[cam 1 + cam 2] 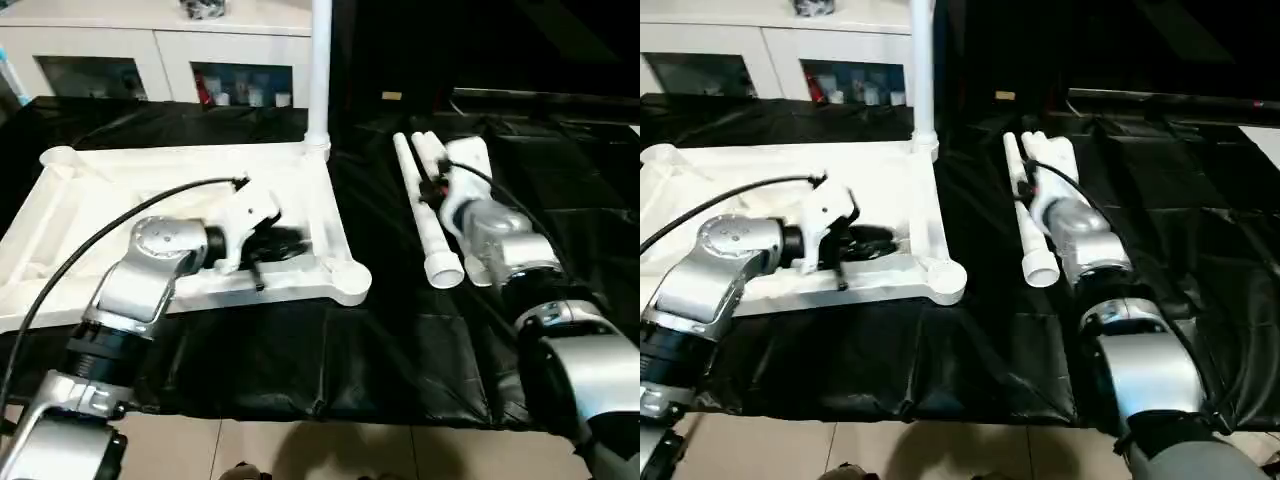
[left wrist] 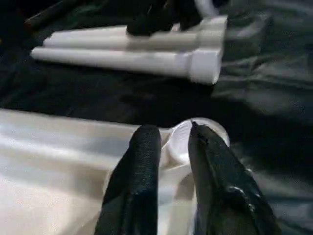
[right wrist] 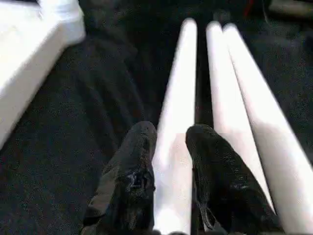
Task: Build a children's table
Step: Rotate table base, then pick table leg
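Your top (image 1: 180, 180) lies ribbed side up on the black sheet (image 1: 380, 330) at your left, so its corner sockets face up to take legs. One leg (image 1: 320, 70) already stands upright in the far right corner socket, and that is why the top needs steadying. Your left end effector (image 2: 168, 142) is moving above the top, just inside its near right corner, its fingers (image 2: 144, 147) a little apart, pointing toward the near right socket (image 1: 352, 280). From there it can reach down to pin the top while the next leg goes in. The three loose legs (image 1: 425, 200) lie side by side on the sheet to the right of the top, flared ends toward you. Your right end effector (image 3: 171, 142) is down on the one nearest the top (image 3: 178, 88), a finger on each side of the tube, seemingly touching it; judged from this, it is either taking hold or letting go. For room: a dark strip of sheet separates the legs from the top's right edge, enough to lift the leg clear, but the standing leg rises just beyond that lane, so swing low and toward the near socket. The sheet's front edge (image 1: 300, 415) is close beneath your forearms, and the cabinet (image 1: 150, 60) stands behind the top.
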Robot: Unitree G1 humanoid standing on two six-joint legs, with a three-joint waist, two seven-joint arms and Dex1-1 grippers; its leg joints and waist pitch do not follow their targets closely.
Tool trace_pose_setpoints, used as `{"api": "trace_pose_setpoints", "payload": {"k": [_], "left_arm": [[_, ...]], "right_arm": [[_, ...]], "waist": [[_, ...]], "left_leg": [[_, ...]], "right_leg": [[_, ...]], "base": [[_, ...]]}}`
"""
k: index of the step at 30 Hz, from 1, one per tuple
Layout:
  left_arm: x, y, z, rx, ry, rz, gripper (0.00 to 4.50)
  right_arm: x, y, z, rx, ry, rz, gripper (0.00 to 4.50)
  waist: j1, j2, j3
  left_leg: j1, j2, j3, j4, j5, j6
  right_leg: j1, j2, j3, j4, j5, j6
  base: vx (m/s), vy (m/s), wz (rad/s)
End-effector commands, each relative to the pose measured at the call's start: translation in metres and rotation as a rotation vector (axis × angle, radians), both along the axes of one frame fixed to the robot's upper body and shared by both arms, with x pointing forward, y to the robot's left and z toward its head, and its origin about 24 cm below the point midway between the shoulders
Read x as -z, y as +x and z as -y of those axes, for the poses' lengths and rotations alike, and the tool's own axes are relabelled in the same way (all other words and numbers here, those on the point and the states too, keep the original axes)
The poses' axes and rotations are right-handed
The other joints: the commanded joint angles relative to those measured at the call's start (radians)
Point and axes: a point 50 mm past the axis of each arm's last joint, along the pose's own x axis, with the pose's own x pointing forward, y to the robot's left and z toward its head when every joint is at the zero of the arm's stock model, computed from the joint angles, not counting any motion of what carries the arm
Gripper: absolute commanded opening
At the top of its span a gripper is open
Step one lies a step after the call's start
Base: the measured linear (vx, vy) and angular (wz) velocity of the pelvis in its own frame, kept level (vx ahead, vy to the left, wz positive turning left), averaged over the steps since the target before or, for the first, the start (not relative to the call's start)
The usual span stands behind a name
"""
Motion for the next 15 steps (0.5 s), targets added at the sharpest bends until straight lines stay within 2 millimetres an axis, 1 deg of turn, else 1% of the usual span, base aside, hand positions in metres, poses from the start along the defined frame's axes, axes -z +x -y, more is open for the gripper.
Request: {"api": "trace_pose_setpoints", "payload": {"k": [1,2,4,7,10,12,13,15], "left_arm": [[-0.0015,-0.0026,0.0011,0.017,-0.006,-0.01,1.4],[-0.001,-0.0033,0.0013,0.02,-0.005,-0.015,1.5],[-0.0008,-0.0037,0.0012,0.023,-0.006,-0.017,1.69],[-0.0006,-0.005,0.0004,0.032,-0.005,-0.027,1.84],[-0.001,-0.0064,-0.0005,0.035,-0.002,-0.035,2.13],[-0.0012,-0.0073,-0.0008,0.038,0.0,-0.042,2.2],[-0.0013,-0.0079,-0.001,0.041,0.003,-0.045,2.26],[-0.0017,-0.0082,-0.0016,0.044,0.008,-0.047,2.47]], "right_arm": [[-0.0077,0.0033,0.0036,0.022,0.009,0.0,1.54],[-0.0071,0.0033,0.0035,0.02,0.008,-0.006,1.62],[-0.0056,0.0032,0.003,0.018,0.004,-0.014,1.85],[-0.0033,0.0031,0.0022,0.023,0.003,-0.027,2.04],[-0.0024,0.0032,0.002,0.03,0.004,-0.036,2.36],[-0.0015,0.0031,0.0026,0.041,0.005,-0.044,2.49],[0.0004,0.0026,0.003,0.051,0.007,-0.056,2.6],[0.0015,0.0024,0.0027,0.056,0.009,-0.063,2.79]], "waist": [[0.003,0.004,-0.077],[0.004,0.003,-0.075],[0.004,0.004,-0.075],[0.004,0.005,-0.074],[0.005,0.006,-0.074],[0.005,0.006,-0.076],[0.006,0.01,-0.076],[0.007,0.009,-0.075]], "left_leg": [[0.009,0.069,-0.034,-0.058,-0.102,0.036],[0.009,0.068,-0.033,-0.058,-0.104,0.04],[0.01,0.069,-0.034,-0.058,-0.11,0.037],[0.011,0.07,-0.035,-0.059,-0.121,0.031],[0.011,0.071,-0.035,-0.059,-0.12,0.027],[0.011,0.07,-0.035,-0.059,-0.114,0.027],[0.01,0.07,-0.035,-0.058,-0.112,0.027],[0.011,0.07,-0.035,-0.059,-0.122,0.024]], "right_leg": [[0.063,-0.109,0.078,-0.061,-0.139,-0.191],[0.062,-0.108,0.076,-0.064,-0.152,-0.185],[0.061,-0.11,0.076,-0.065,-0.167,-0.183],[0.06,-0.108,0.075,-0.067,-0.183,-0.181],[0.06,-0.109,0.076,-0.064,-0.173,-0.181],[0.06,-0.109,0.076,-0.063,-0.165,-0.184],[0.06,-0.108,0.076,-0.062,-0.158,-0.187],[0.06,-0.108,0.075,-0.063,-0.163,-0.189]], "base": [[0.0,0.0,0.0],[0.0,0.0,0.0],[0.0,0.0,0.0],[0.0,0.0,0.0],[0.0,0.0,0.0],[0.0,0.0,0.0],[0.0,0.0,0.0],[0.0,0.0,0.0]]}}
